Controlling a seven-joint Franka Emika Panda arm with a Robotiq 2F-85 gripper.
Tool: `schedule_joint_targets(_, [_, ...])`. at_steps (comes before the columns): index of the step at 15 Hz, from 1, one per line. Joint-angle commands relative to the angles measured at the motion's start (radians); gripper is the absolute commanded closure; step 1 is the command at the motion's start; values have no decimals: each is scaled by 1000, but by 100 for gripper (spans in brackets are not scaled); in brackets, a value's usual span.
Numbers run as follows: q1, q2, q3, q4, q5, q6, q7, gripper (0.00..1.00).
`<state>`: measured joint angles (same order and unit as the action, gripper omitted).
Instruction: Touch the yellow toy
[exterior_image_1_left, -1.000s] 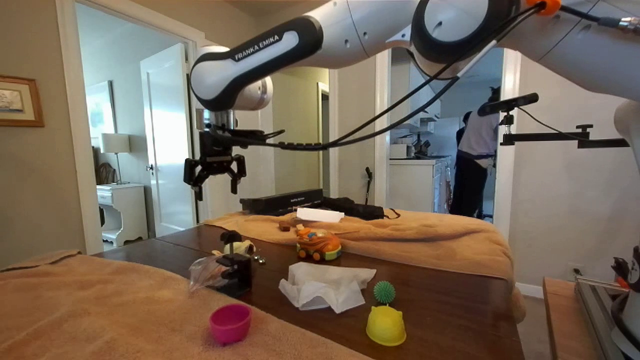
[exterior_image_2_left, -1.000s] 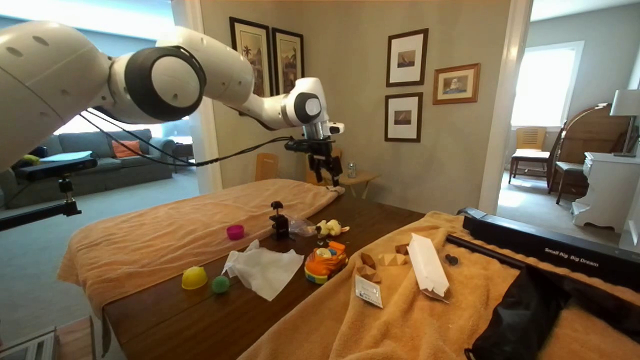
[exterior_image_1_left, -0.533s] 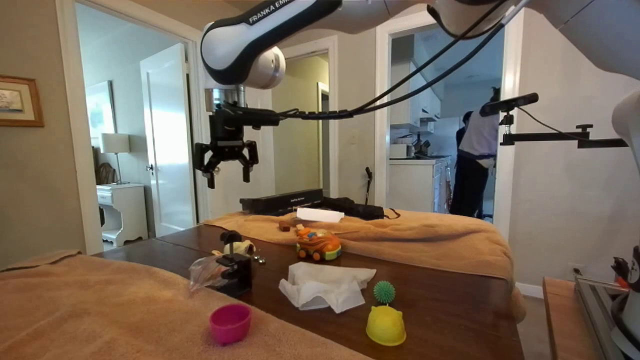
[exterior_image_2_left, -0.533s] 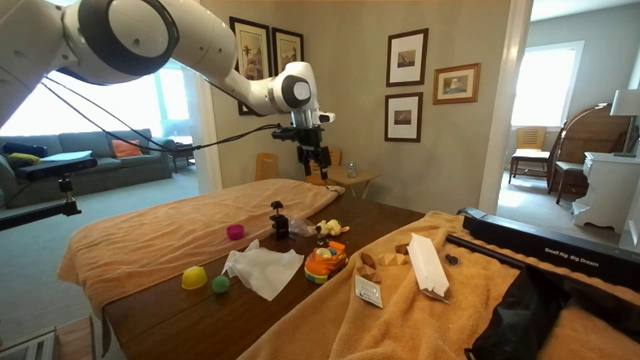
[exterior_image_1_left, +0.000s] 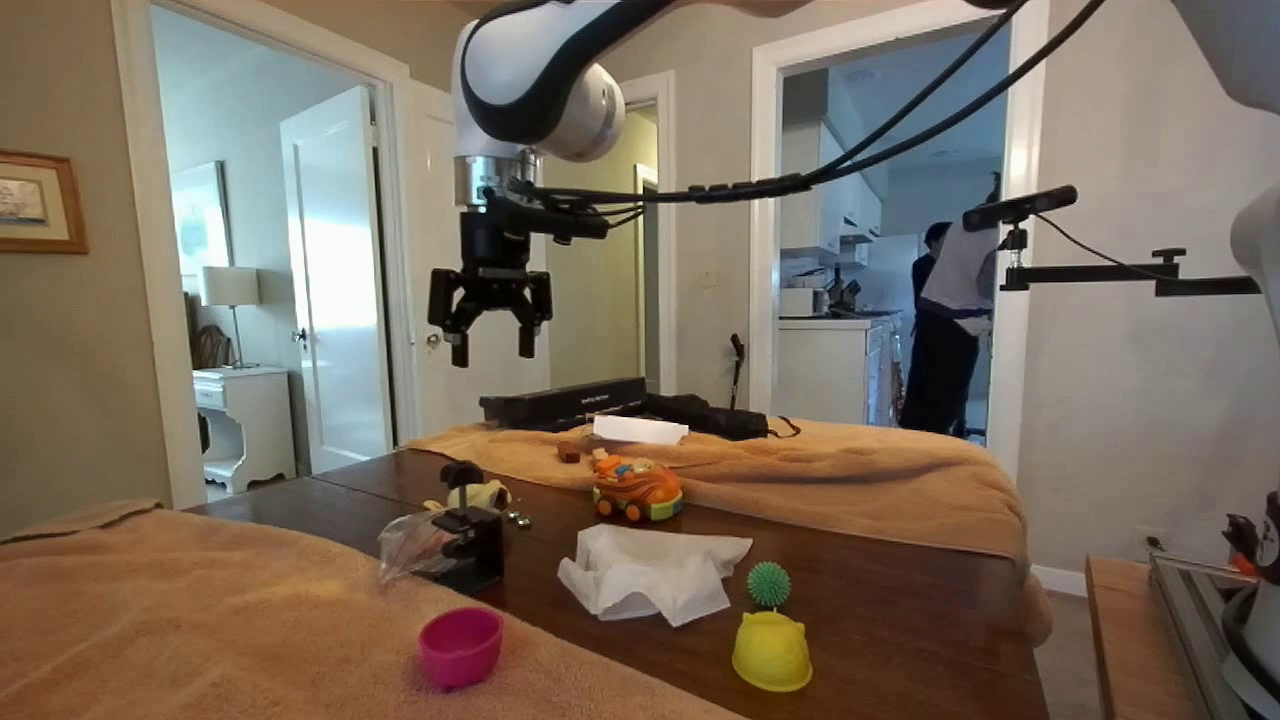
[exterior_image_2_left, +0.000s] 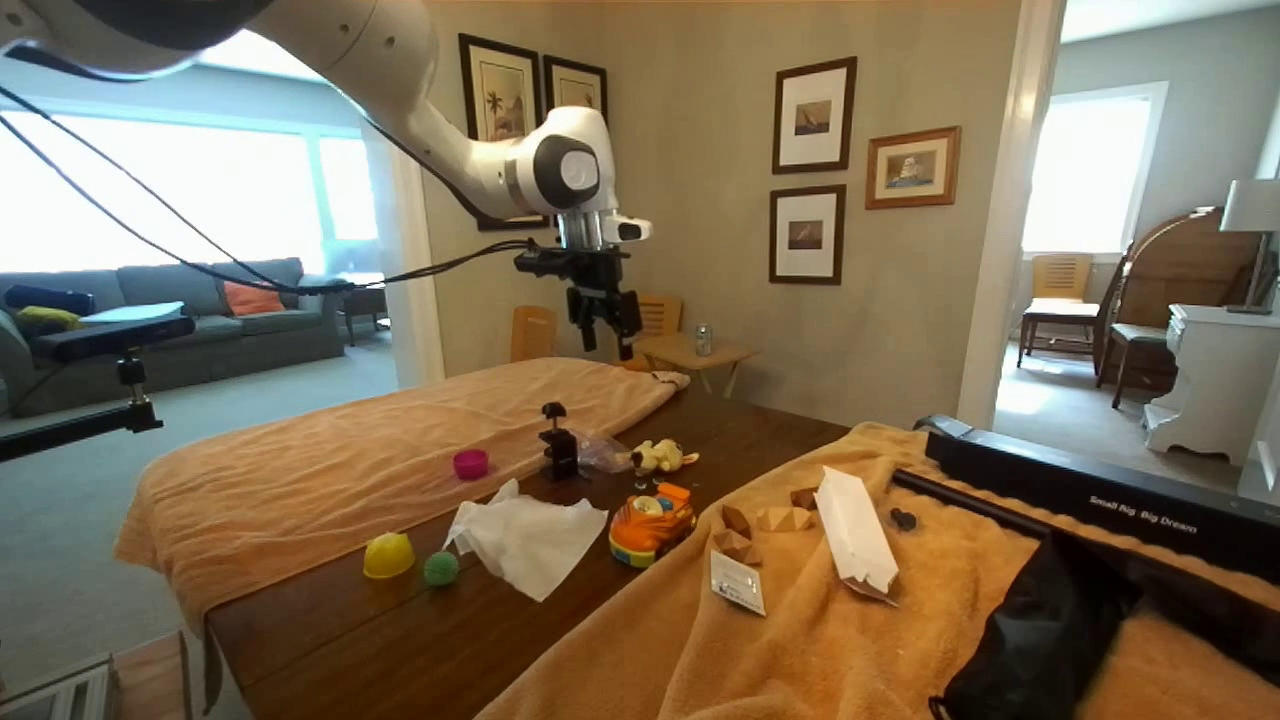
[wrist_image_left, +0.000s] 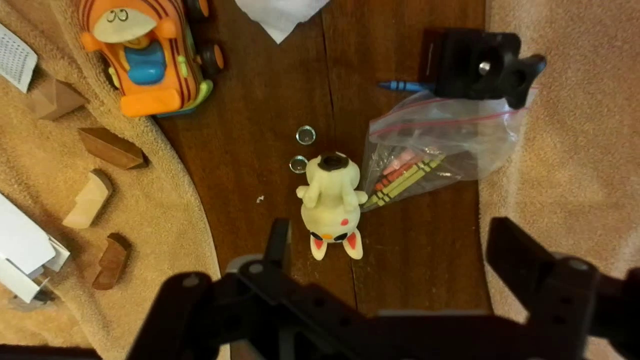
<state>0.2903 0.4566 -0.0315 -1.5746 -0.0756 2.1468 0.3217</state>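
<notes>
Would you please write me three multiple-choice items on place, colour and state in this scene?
1. Where does the pale-yellow animal toy lie?
A. On a towel
B. On the wooden table
C. In a cup

2. What colour is the spiky ball?
A. Red
B. Blue
C. Green

3. How is the gripper?
A. Open, empty
B. Shut, empty
C. Shut on the spiky ball

1B: wood shows around it in the wrist view.
2C: both exterior views show it green.
3A: its jaws stand apart, nothing between them.
</notes>
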Motion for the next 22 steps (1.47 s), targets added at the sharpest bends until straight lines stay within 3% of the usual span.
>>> schedule_joint_targets(1, [-50, -163, 44, -241, -10, 94, -72, 0])
schedule_joint_targets(4, [-71, -241, 51, -349, -21, 102, -88, 0])
schedule_joint_targets(10, [-104, -315, 54, -424, -26, 57, -65, 0])
schedule_joint_targets(22, [-127, -293, 71, -415, -29, 45, -80, 0])
